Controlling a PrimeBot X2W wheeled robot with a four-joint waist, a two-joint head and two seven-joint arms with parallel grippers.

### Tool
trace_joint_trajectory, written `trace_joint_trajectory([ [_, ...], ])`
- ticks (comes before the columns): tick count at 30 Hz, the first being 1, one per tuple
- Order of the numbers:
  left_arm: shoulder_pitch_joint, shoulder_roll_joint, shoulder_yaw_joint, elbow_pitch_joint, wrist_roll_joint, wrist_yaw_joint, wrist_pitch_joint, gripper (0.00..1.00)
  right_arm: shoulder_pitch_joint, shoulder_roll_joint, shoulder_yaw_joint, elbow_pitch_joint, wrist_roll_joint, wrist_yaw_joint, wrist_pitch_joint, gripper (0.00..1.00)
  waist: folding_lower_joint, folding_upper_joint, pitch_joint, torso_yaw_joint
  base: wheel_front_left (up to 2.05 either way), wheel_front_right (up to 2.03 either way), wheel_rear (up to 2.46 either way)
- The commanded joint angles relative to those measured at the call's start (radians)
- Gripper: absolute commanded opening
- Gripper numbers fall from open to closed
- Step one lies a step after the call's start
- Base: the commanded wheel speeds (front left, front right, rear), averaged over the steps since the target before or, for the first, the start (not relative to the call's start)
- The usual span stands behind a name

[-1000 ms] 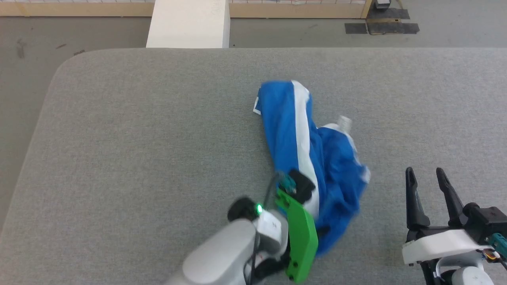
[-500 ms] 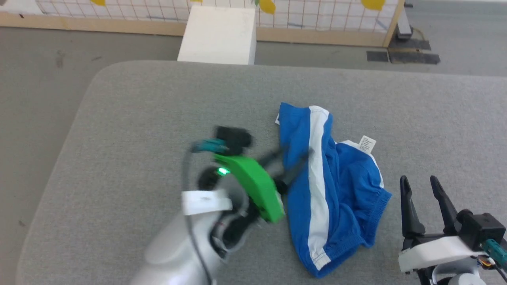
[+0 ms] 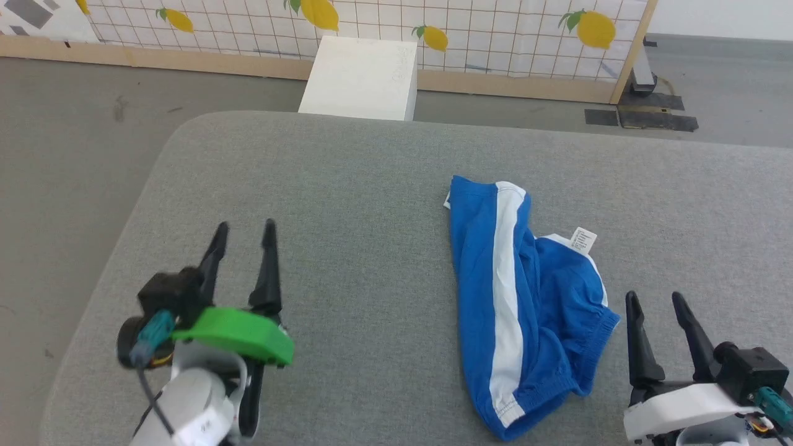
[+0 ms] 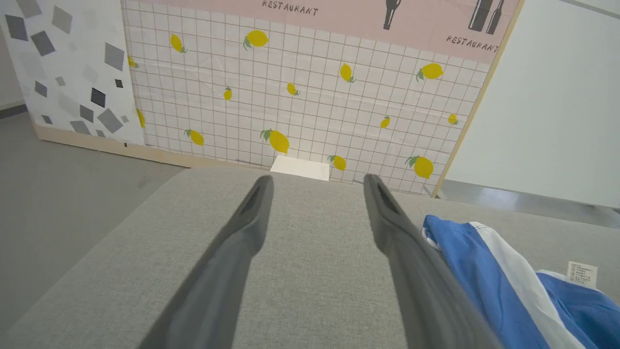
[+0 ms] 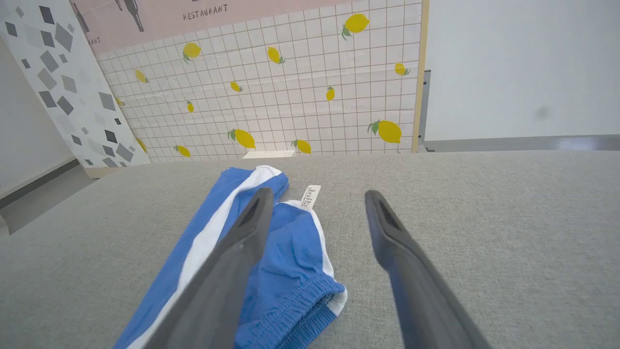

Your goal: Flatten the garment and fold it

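The garment [image 3: 520, 303], bright blue shorts with a broad white stripe, lies crumpled and folded over itself on the grey table [image 3: 347, 204], right of centre. Its small white tag [image 3: 583, 240] sticks out at the upper right, and the gathered waistband points toward the table's near edge. My left gripper [image 3: 243, 230] stands open at the lower left, well apart from the shorts, nothing between its fingers. My right gripper [image 3: 653, 298] stands open just right of the waistband, empty. The shorts also show in the left wrist view [image 4: 489, 276] and the right wrist view [image 5: 290, 261].
A white box [image 3: 362, 77] stands on the floor beyond the table's far edge. Behind it runs a tiled wall panel with lemons [image 3: 495, 37]. The table's rounded far-left corner [image 3: 179, 133] drops to grey floor. Bare grey cloth lies between my left gripper and the shorts.
My left gripper has let go of the shorts, opened and drawn back to the lower left. The shorts have dropped flat on the table. The head camera has tilted up.
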Motion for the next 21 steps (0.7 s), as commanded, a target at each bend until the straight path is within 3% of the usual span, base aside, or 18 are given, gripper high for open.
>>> trace_joint_trajectory([
  [1,0.046,-0.012,0.03,-0.039,0.042,0.008,-0.007,1.0,0.016,0.0,0.001,0.012,0.011,-0.002,0.005,1.0,0.0001,0.0,0.003,-0.001,0.0,0.0,0.0],
  [8,0.243,-0.116,0.171,-0.153,0.146,-0.009,-0.008,1.0,-0.016,0.0,-0.012,0.029,0.008,-0.002,0.147,1.0,0.0001,0.0,0.021,-0.003,0.0,0.0,0.0],
  [17,0.274,-0.21,0.263,-0.202,0.246,-0.087,-0.008,1.0,-0.196,-0.015,0.038,0.07,-0.14,-0.002,0.627,1.0,0.0001,0.0,0.069,0.024,0.0,0.0,0.0],
  [21,0.257,-0.228,0.269,-0.213,0.281,-0.114,-0.008,1.0,-0.246,-0.054,0.044,0.112,-0.177,-0.002,0.76,1.0,0.0001,0.0,0.088,0.05,0.0,0.0,0.0],
])
